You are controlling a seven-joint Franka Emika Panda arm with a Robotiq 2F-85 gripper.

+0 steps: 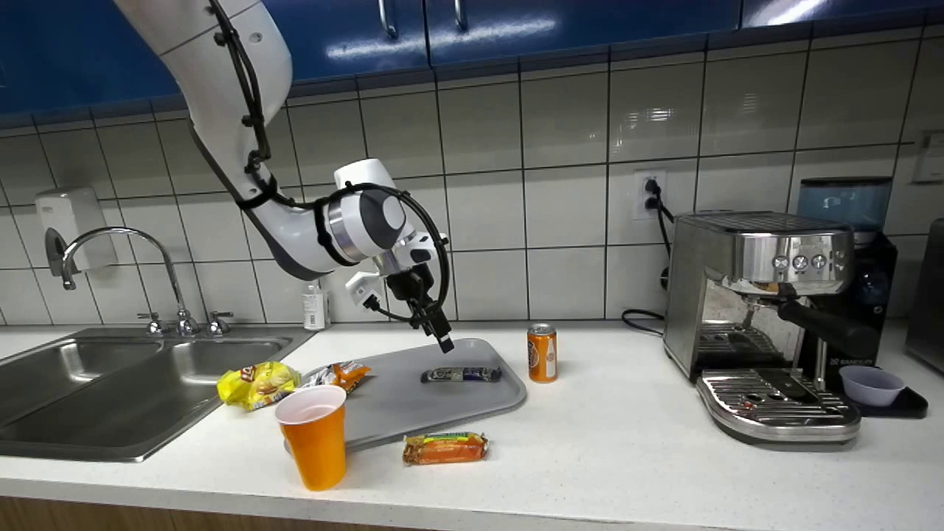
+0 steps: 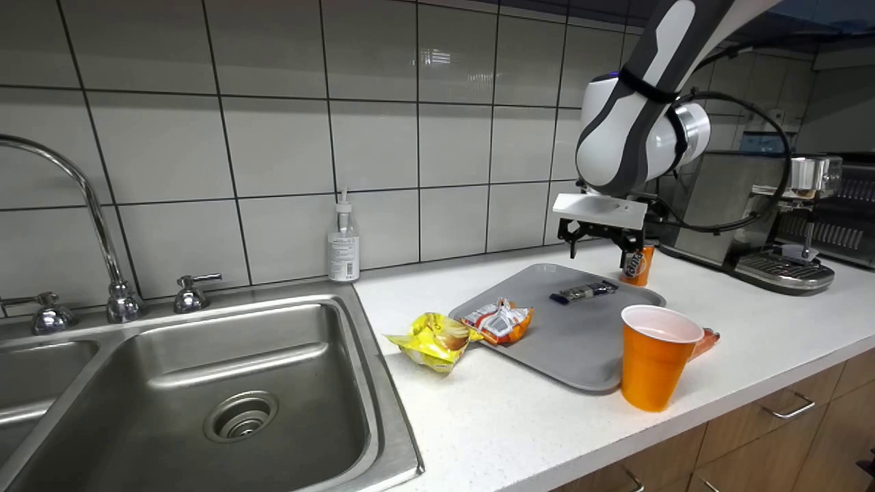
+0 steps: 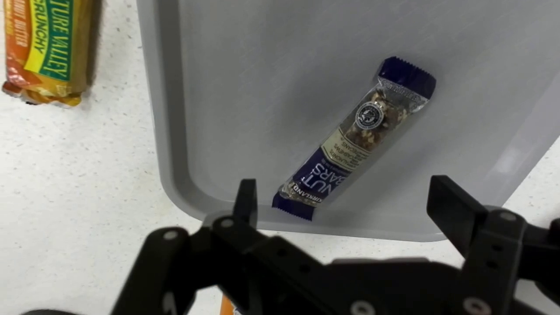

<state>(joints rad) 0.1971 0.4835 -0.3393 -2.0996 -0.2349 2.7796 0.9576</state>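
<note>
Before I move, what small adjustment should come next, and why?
Probably shift the open, empty fingers toward the middle of the nut bar before lowering. They hang above the gray tray, and in the wrist view the bar lies slantwise, mostly beyond them.

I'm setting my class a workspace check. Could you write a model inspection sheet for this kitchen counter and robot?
Surface: white countertop, bearing a gray tray.
Main item: nut bar, lying flat on the tray, not gripped.
Clutter: orange cup and orange can, both upright off the tray; orange-wrapped bar; yellow packet; orange-and-white packet.
Grippers: one gripper, open, holding nothing.
Cables: black cable strapped along the arm; plug in the wall outlet.
Surroundings: sink, soap bottle, coffee machine, tiled wall, blue cupboards.
</note>
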